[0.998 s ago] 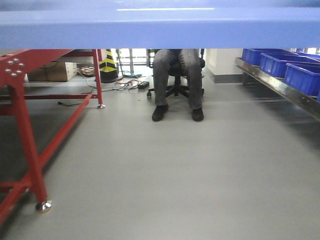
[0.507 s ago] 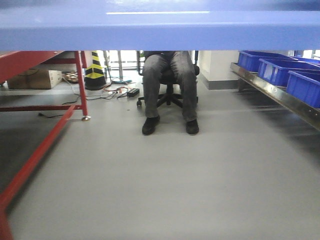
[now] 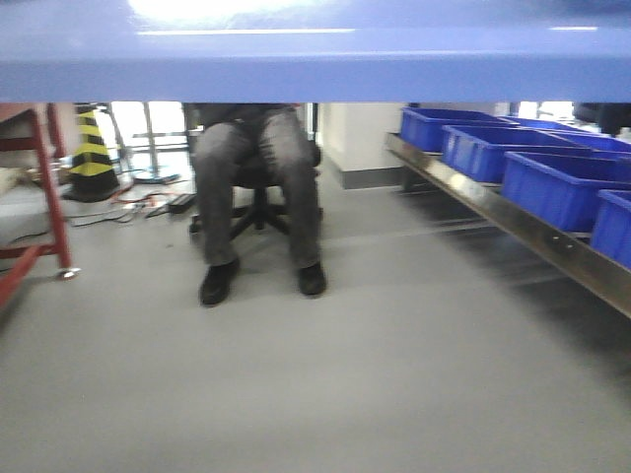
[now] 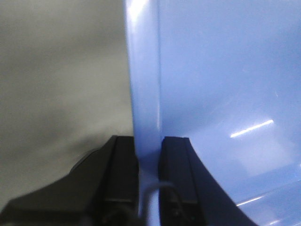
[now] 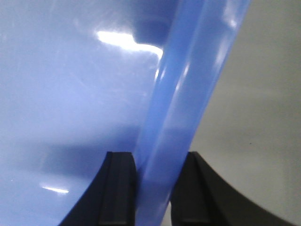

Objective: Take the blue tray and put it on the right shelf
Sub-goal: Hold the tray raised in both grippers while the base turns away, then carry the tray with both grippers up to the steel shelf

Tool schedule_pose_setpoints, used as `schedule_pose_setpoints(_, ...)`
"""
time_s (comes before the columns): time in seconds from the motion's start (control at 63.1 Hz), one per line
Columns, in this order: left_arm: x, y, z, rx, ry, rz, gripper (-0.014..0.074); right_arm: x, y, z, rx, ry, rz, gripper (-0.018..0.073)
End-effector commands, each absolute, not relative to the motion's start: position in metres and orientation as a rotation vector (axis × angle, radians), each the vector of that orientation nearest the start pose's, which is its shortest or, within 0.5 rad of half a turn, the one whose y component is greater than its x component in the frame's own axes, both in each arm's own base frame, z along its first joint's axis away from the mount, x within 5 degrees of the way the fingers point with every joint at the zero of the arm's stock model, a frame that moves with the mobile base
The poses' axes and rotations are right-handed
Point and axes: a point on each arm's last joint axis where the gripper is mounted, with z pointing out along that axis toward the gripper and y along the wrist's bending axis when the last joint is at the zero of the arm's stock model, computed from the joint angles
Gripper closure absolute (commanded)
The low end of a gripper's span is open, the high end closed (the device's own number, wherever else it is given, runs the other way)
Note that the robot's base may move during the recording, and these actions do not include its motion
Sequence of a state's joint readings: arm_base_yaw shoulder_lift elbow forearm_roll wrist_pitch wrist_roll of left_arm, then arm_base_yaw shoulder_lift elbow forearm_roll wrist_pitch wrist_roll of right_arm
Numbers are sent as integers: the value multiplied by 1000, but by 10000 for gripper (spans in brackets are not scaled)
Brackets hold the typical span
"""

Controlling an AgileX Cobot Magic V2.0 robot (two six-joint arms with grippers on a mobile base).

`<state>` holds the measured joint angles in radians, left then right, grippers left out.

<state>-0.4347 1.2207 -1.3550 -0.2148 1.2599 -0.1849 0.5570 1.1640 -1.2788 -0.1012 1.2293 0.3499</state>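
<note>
Rim of glossy blue tray clamped by left hand, right hand; plastic, seemingly smooth.

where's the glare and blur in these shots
Front view: blown-out glare on the blue tray at top left, right shelf smeared by motion blur. Left wrist view: tray rim soft, thin streak highlights. Right wrist view: bright patch on the tray, rim out of focus.

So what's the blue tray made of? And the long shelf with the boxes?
The tray looks like glossy plastic: smooth, with bright light streaks on it. The shelf looks like brushed steel: grey, with a shiny front lip. The boxes seem plastic too, darker blue and duller.
</note>
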Motion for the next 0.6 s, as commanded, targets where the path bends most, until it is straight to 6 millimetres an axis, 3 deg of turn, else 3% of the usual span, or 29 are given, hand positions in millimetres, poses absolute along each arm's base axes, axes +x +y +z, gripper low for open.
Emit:
schedule_pose_setpoints(0.0, 181, -108, 413, 372, 2655, -524, 645, 183, 99, 406, -329, 2502, 152, 536)
schedule_pose_setpoints(0.586, 181, -108, 413, 372, 2655, -524, 645, 183, 99, 406, -329, 2501, 152, 536)
